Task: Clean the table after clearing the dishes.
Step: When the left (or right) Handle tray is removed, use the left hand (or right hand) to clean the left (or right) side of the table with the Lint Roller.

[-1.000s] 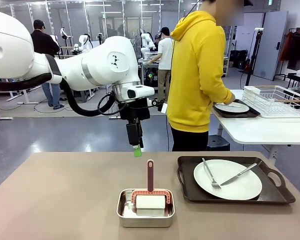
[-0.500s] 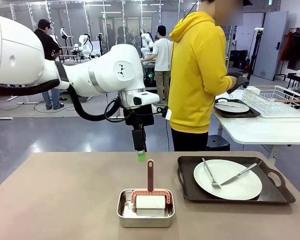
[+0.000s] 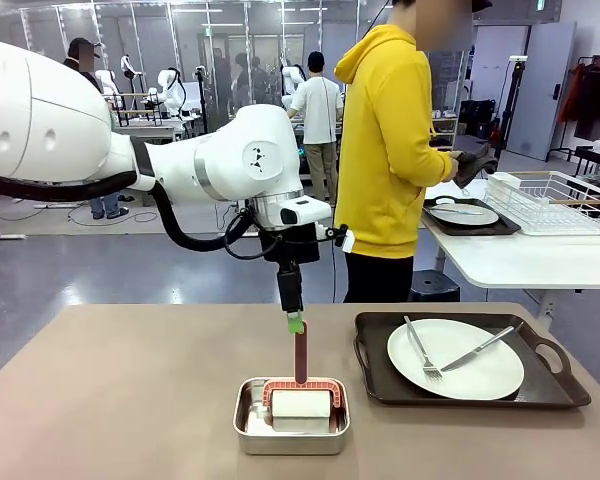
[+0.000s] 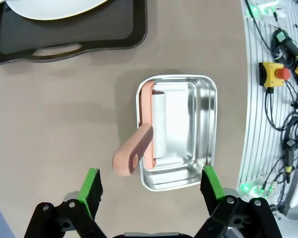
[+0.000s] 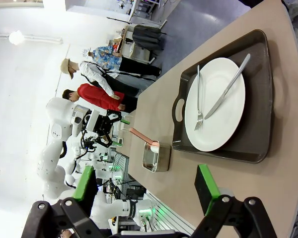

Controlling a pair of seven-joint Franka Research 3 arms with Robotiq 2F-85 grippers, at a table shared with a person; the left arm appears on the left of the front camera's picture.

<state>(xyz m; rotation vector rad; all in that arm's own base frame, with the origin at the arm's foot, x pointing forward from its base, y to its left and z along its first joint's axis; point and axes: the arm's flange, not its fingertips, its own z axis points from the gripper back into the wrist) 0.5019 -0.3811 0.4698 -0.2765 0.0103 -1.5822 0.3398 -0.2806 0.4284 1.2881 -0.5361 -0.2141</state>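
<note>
One plate point(image 3: 455, 358) lies on its dark tray point(image 3: 375, 388) at the right of the table point(image 3: 130, 400). You see the tray's long axis run left to right, and the fork point(image 3: 418, 348) has its tines toward the robot. Another plate point(image 3: 465, 214) sits on the white side table point(image 3: 520, 262), its cutlery hard to make out. The left gripper point(image 4: 151, 184) hangs fingers wide above the roller handle point(image 4: 134, 153) in the steel pan point(image 4: 208, 124). The right gripper point(image 5: 145, 184) is wide too, holding nothing.
</note>
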